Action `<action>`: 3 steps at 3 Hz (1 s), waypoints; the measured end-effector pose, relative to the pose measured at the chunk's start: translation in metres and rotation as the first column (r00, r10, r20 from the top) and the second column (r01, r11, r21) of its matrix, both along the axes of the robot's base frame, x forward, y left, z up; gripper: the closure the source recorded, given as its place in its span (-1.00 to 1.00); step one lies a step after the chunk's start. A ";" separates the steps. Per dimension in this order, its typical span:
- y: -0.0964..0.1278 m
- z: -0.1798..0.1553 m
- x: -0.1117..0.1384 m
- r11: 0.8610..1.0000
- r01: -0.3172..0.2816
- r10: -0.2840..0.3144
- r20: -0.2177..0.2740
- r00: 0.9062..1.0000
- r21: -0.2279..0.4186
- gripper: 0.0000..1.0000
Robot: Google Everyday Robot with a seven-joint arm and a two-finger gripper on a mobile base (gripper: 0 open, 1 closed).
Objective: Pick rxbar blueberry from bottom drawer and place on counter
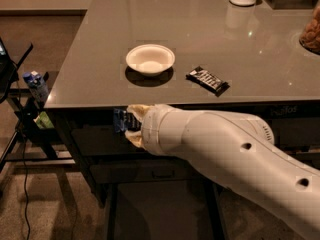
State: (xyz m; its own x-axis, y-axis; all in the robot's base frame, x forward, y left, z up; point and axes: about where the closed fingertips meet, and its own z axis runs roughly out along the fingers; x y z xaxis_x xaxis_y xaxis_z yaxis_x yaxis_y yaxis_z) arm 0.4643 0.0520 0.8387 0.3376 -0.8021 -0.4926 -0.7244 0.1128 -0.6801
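The counter point(95, 54) carries a white bowl point(150, 59) and black bar point(207, 80); end effector point(129, 122) just below its edge.

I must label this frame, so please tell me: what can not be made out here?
Camera view:
- rxbar blueberry: the gripper, closed on it just below the counter edge, hides its right part; print too small.
- bottom drawer: the arm covers part; the lower edge cuts it.
- brown object on the counter: cut by the right edge.
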 end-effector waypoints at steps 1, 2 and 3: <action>0.000 0.008 0.001 1.000 -0.002 0.002 0.015 1.000 -0.005 1.00; 0.006 0.011 0.008 1.000 -0.018 0.018 0.008 1.000 0.019 1.00; 0.017 0.017 0.032 0.997 -0.064 0.064 -0.001 0.998 0.048 1.00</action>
State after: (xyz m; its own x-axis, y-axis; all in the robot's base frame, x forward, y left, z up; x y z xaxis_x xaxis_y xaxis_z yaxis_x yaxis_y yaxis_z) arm 0.4966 0.0695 0.8560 0.3861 -0.7546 -0.5306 -0.7330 0.0983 -0.6731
